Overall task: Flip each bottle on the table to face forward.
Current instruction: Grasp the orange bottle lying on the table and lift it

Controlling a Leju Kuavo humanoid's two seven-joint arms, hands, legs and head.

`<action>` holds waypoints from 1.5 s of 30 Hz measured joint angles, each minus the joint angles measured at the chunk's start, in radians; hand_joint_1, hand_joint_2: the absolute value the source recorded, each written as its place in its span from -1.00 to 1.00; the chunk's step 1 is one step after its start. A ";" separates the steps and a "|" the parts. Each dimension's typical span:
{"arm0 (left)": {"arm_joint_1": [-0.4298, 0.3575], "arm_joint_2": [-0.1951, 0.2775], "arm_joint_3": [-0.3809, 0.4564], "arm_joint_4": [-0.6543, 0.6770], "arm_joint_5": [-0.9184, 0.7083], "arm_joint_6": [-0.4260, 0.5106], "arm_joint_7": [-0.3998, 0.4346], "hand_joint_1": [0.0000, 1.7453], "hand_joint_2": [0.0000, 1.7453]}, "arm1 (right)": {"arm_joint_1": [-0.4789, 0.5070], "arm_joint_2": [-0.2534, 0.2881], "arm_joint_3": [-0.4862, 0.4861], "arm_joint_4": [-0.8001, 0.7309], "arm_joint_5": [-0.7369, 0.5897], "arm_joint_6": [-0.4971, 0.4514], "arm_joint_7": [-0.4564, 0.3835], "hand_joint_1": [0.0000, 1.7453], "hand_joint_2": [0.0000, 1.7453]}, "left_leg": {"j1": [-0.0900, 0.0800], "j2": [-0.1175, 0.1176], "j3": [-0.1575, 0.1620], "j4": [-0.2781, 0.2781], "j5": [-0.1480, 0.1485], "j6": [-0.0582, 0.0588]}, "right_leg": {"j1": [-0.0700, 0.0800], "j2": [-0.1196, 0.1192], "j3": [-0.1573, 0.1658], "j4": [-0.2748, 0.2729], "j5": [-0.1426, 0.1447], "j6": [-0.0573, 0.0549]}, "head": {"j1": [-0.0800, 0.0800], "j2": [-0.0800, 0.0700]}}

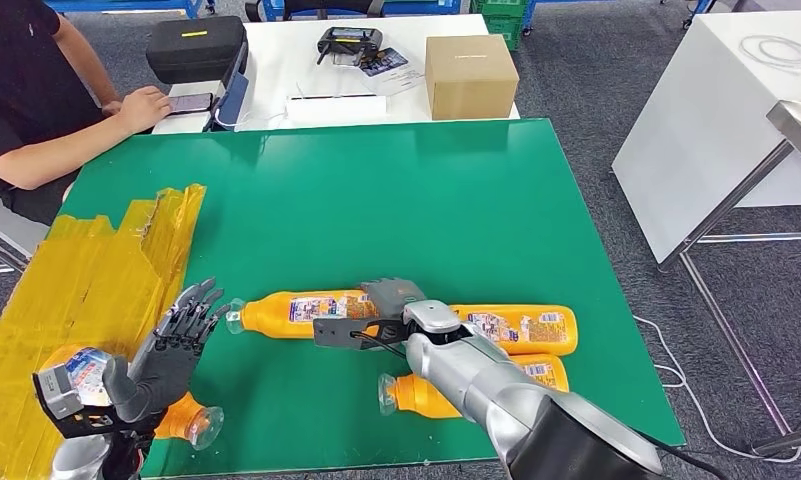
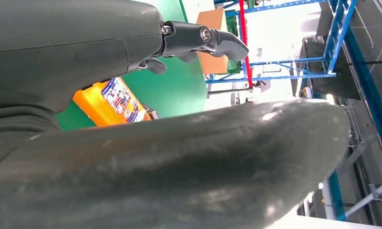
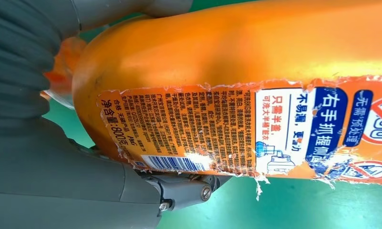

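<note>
a: orange plastic all over the green table [image 1: 396,190]. how many bottles are there?

b: four, all lying on their sides. one far-left bottle [image 1: 296,313] at about 7 o'clock from the table's middle, cap toward 9. one far-right bottle [image 1: 521,328] at about 5 o'clock, in line with it. a near bottle [image 1: 426,395] just at 6 o'clock of that one, clear cap toward 9. and a corner bottle [image 1: 181,418] at the table's 7 o'clock corner, cap toward 3.

a: what is the right hand [image 1: 371,318] doing?

b: it sits between the two far bottles, fingers wrapped on the base end of the far-left bottle. in the right wrist view the torn back label with barcode and small print faces the camera, and the grey thumb [image 3: 179,191] lies along the bottle's body. it holds that bottle.

a: and the left hand [image 1: 176,345]?

b: it hovers above the corner bottle, dark fingers [image 1: 198,305] spread wide toward 1 o'clock, holding nothing. the left wrist view catches a labelled orange bottle [image 2: 112,102] on the green beyond the thumb.

a: anything else around?

b: crumpled yellow tape [image 1: 86,280] covers the 9 o'clock edge. a person's hand [image 1: 141,105] rests on a phone [image 1: 189,102] at 11 o'clock, and a cardboard box [image 1: 469,75] stands on the white table [image 1: 276,60] at 12.
</note>
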 joint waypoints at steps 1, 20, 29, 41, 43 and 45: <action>0.000 0.000 0.000 0.000 0.005 -0.002 0.000 -1.00 -1.00 | 0.004 -0.001 -0.003 0.000 0.014 -0.001 0.001 1.00 1.00 | 0.000 0.000 0.000 0.000 0.000 0.000 | 0.000 0.000 0.000 0.000 0.000 0.000 | 0.000 0.000; -0.028 -0.004 0.058 0.054 0.043 0.080 0.013 -1.00 -1.00 | 0.020 -0.021 -0.120 0.000 0.050 -0.107 -0.007 1.00 1.00 | 0.000 0.000 0.000 0.000 0.000 0.000 | 0.000 0.000 0.001 0.000 0.000 0.000 | 0.000 0.000; 0.040 -0.071 0.211 0.021 0.138 0.098 0.113 -1.00 -1.00 | 0.045 -0.036 -0.358 -0.092 0.040 -0.288 -0.161 1.00 1.00 | 0.000 0.000 -0.003 0.000 0.000 0.000 | 0.000 0.000 -0.002 0.000 0.000 0.000 | 0.000 0.000; 0.068 -0.151 0.338 -0.024 0.240 0.145 0.236 -1.00 1.00 | 0.130 -0.030 -0.591 -0.267 0.096 -0.275 -0.261 1.00 1.00 | 0.000 0.000 -0.004 0.000 0.000 0.000 | 0.000 0.000 -0.002 0.000 0.000 0.000 | 0.000 0.000; 0.077 -0.163 0.347 -0.032 0.251 0.135 0.256 -1.00 1.00 | 0.149 -0.023 -0.620 -0.304 0.104 -0.262 -0.281 1.00 1.00 | 0.000 0.000 -0.004 0.000 0.000 0.000 | 0.000 0.000 -0.003 0.000 0.000 0.000 | 0.000 0.000; 0.088 -0.177 0.352 -0.045 0.261 0.122 0.267 -1.00 1.00 | 0.171 -0.014 -0.640 -0.343 0.115 -0.247 -0.298 1.00 1.00 | 0.000 0.000 -0.005 0.000 0.000 0.000 | 0.000 0.000 -0.003 0.000 0.000 0.000 | 0.000 0.000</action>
